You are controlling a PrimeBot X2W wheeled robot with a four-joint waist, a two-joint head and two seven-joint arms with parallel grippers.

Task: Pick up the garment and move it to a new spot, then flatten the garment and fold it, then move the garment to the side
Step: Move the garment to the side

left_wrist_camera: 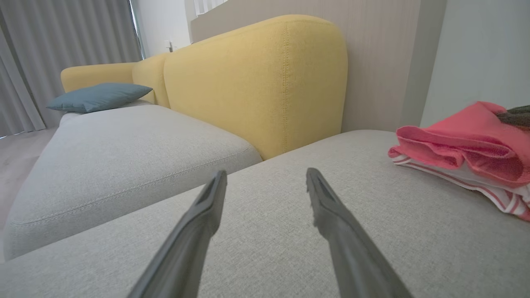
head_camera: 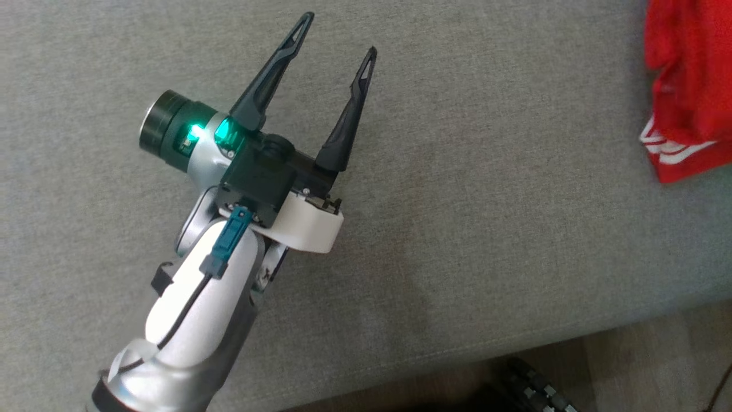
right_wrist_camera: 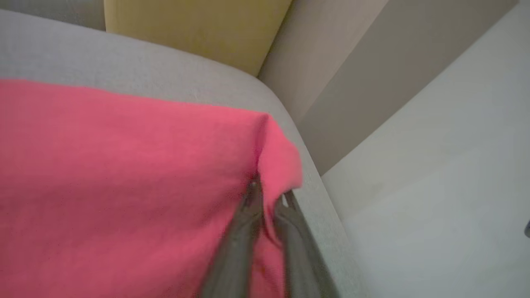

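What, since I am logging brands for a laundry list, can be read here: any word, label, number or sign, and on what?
None can be read.
The red garment bears white stripes but no lettering.
The left hand has a green light behind it but no legible marking.
The grey sofa cushion is plain.

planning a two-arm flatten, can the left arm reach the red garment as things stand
Probably yes: only bare grey cushion lies between the open left end effector and the garment to its right.
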